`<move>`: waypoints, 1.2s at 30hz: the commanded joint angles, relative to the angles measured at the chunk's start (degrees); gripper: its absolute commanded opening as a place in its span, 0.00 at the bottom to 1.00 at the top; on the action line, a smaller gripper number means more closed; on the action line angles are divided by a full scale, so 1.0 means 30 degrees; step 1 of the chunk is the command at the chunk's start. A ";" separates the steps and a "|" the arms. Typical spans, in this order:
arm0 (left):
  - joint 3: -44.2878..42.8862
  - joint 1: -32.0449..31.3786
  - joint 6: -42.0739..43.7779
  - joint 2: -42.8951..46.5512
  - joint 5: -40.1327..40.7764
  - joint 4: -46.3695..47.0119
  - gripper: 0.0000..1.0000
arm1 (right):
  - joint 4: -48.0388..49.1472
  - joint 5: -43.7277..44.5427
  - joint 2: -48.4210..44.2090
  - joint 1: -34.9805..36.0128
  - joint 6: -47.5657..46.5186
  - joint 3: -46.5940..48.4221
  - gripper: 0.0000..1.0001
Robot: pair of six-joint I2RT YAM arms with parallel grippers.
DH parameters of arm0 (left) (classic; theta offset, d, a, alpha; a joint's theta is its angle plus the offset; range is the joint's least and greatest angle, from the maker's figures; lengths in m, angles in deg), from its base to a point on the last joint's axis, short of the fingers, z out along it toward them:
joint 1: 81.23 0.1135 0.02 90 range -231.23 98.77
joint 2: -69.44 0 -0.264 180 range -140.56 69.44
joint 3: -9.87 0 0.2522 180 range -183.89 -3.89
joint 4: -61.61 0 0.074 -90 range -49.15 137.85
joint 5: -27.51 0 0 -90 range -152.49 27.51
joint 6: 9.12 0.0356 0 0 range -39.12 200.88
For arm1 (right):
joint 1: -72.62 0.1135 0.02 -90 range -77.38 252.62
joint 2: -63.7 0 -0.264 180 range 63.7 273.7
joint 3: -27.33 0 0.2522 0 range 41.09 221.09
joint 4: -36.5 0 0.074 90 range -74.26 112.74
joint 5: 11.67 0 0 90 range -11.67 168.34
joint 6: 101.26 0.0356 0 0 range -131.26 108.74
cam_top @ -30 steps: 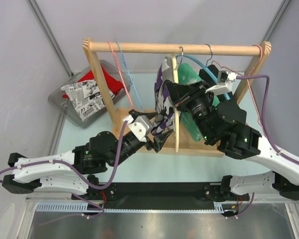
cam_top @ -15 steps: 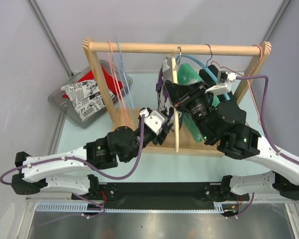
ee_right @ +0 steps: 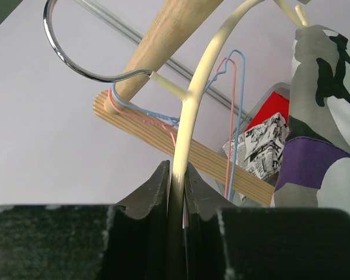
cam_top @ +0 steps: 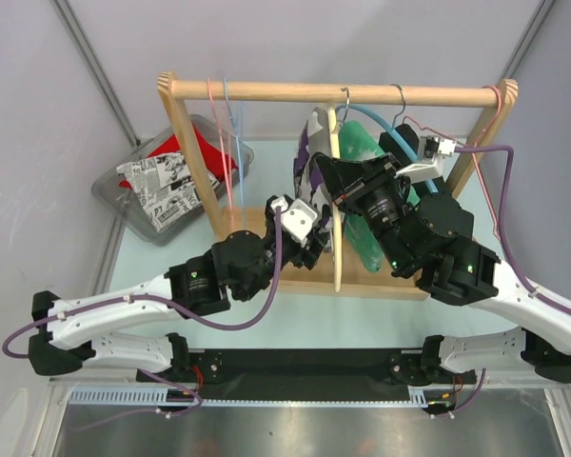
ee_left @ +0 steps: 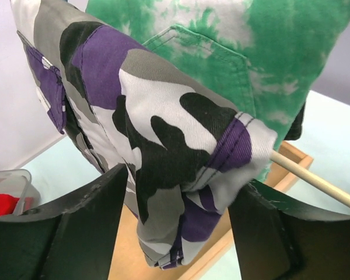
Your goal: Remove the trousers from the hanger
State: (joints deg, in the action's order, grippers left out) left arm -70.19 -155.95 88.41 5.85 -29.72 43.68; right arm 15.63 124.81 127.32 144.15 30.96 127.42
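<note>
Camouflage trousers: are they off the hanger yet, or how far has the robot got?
Not off yet. Done: the right jaws are shut on the cream hanger, steadying it. In hand: the left jaws stand open either side of the camouflage trousers, at their lower edge, not gripping. Left: close on the fabric and pull it off the hanger.

The table is pale green. A wooden rack stands on it, on a flat wooden base. A grey tray sits on the table just left of the rack, partly behind its left post.
</note>
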 commanded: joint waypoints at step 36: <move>-0.0047 0.2025 -0.0401 0.0807 0.1027 -0.1541 0.51 | 0.3690 -0.0552 -0.0844 0.0123 0.0840 0.1870 0.00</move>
State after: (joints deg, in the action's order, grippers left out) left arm -68.84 -151.34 85.85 7.71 -32.89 40.36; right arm 15.45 124.40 127.34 144.06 32.27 127.46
